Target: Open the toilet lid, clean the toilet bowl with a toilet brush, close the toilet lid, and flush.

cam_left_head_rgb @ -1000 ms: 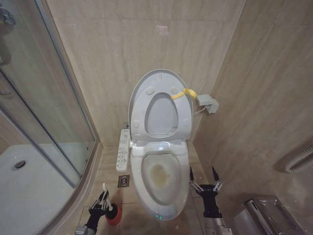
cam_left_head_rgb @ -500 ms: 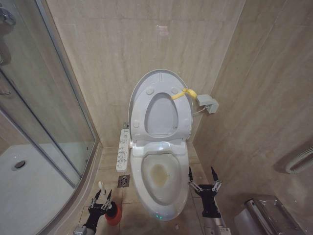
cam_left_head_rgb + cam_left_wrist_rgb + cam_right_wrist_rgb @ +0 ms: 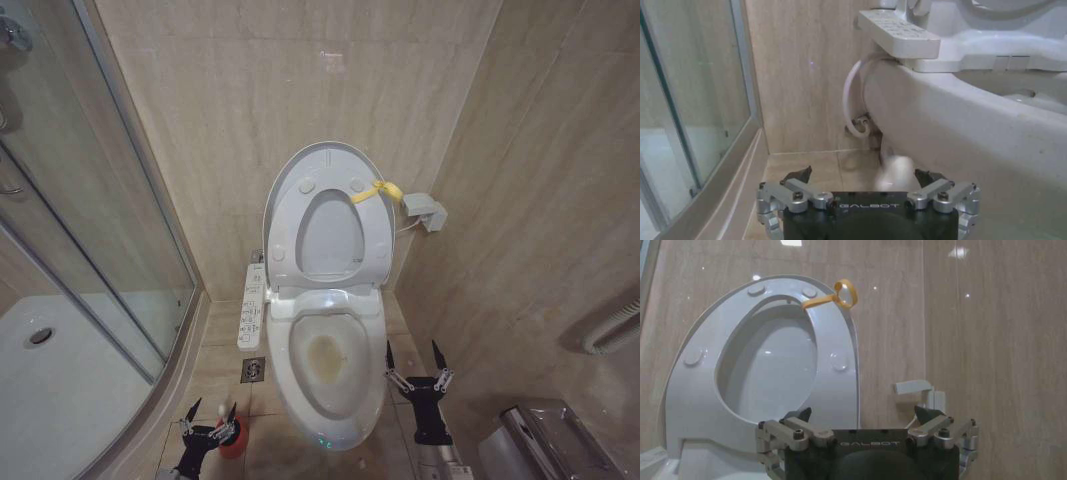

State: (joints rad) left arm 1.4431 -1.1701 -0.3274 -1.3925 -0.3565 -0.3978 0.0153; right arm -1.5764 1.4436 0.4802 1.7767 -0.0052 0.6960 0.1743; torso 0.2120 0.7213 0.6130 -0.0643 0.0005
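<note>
The toilet lid (image 3: 325, 165) stands up and leans on the back wall, with the seat (image 3: 328, 232) up against it, so the toilet bowl (image 3: 335, 365) is open and its brown stain can be reached. A yellow strap (image 3: 378, 190) is tied at the lid's edge, likely as something easy to pull. The left hand (image 3: 208, 418) hangs low by the floor on the left side of the bowl, with its fingers spread wide. It is just above the red holder (image 3: 232, 440) where the toilet brush (image 3: 216, 424) stands, and the white tip of the handle shows between the fingers, so it looks to have just let go of the brush, no longer pinching it. The right hand (image 3: 412, 363) waits beside the right rim of the bowl, fingers spread too and holding nothing. There is not much room here. On the left, the brush sits in a thin strip of floor between the bowl and the curved edge of the shower (image 3: 150, 420). The button panel (image 3: 252, 305) sticks out a little farther back. On the right, the side wall is close, with a shiny bin (image 3: 545, 440) low in the corner.
</note>
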